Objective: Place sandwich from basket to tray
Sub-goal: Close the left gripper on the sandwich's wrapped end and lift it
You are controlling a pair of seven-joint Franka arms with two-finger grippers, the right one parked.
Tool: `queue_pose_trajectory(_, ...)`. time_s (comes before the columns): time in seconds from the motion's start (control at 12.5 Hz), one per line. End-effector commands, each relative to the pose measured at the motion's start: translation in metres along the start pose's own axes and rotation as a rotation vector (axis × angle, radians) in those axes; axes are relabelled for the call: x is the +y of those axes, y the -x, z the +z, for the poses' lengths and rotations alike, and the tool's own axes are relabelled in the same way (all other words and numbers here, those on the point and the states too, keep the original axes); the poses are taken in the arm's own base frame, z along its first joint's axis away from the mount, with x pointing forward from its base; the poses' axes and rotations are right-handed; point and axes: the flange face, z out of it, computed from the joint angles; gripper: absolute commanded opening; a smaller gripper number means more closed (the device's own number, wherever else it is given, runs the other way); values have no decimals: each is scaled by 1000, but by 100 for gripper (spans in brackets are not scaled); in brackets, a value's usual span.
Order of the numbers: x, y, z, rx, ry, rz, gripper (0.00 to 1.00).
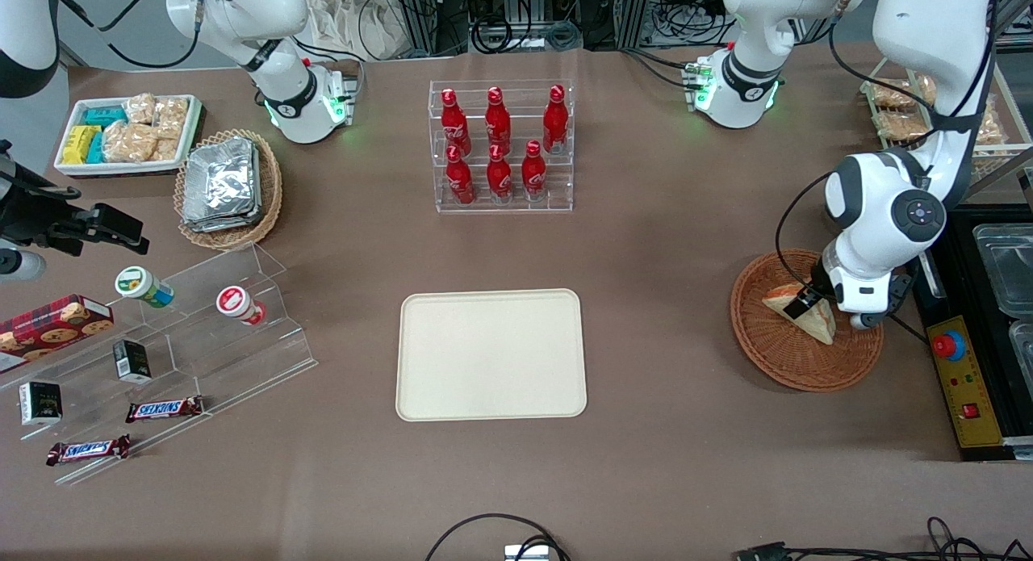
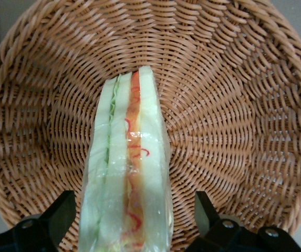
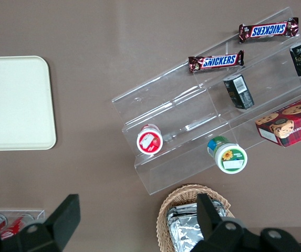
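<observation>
One big brown desk (image 1: pixel 662 246) carried everything, so starting with the largest task piece: the flat cream-coloured rectangular tray with rounded corners and a low rim (image 1: pixel 491 355) sat bare mid-desk, well apart from the pickup spot, presumably left free as the drop zone. Toward the working arm's end sat the round shallow reddish-brown woven wicker basket (image 1: pixel 775 351), and inside it stood the triangular clear-wrapped sandwich of pale white bread (image 1: pixel 811 317), up on edge so its filling faced the wrist camera. That pose looked handy for a side squeeze. The left arm's black two-finger pincer (image 2: pixel 132 215) was still above the basket, spread wide with one finger (image 2: pixel 61 212) either side of the sandwich (image 2: pixel 134 173), apparently not pressing it yet. Filling-wise: a red-orange stripe, a thin green one, wrap a bit crinkly and shiny.
</observation>
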Motion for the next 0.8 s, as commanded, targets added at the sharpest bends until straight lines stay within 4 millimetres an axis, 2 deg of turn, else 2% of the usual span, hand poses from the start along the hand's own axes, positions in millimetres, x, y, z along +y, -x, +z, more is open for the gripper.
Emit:
queue_pose_trajectory(0.0,-7,0,6,16,4,-22,93)
queue_pose_trajectory(0.16,-8,-1,5,18,4,-19,48)
queue_pose_trajectory(0.24,-8,-2,5,19,5,-17,36)
queue_pose_trajectory(0.32,-8,-2,4,21,5,-13,28)
queue_pose_trajectory(0.48,-8,-2,-1,23,8,-7,20)
queue_pose_trajectory(0.72,-5,-1,-16,28,13,66,19)
